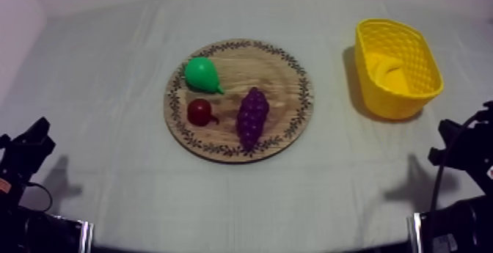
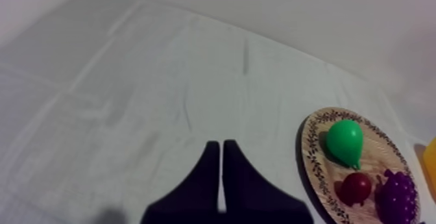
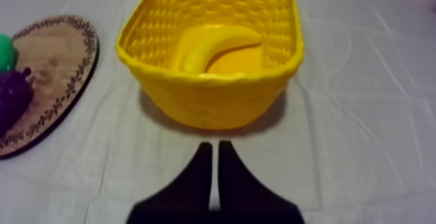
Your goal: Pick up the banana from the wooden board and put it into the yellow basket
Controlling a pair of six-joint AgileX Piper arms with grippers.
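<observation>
Lying in the yellow basket [image 1: 397, 99], one banana [image 1: 387, 70] sits apart from the wooden board [image 1: 273, 71] with its one pear [image 1: 199, 73], one small red fruit [image 1: 199, 112] and one grape bunch [image 1: 252, 116], seen from above. Left wrist: left end effector [image 2: 220, 144] clenched empty beside the board. Right wrist: right end effector [image 3: 215, 146] clenched empty facing the basket.

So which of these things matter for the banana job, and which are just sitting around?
Belong to the job:
- banana, lying inside the yellow basket
- wooden board, where it was to be picked from

Just lying about, all on the board:
- pear
- small red fruit
- grapes
</observation>
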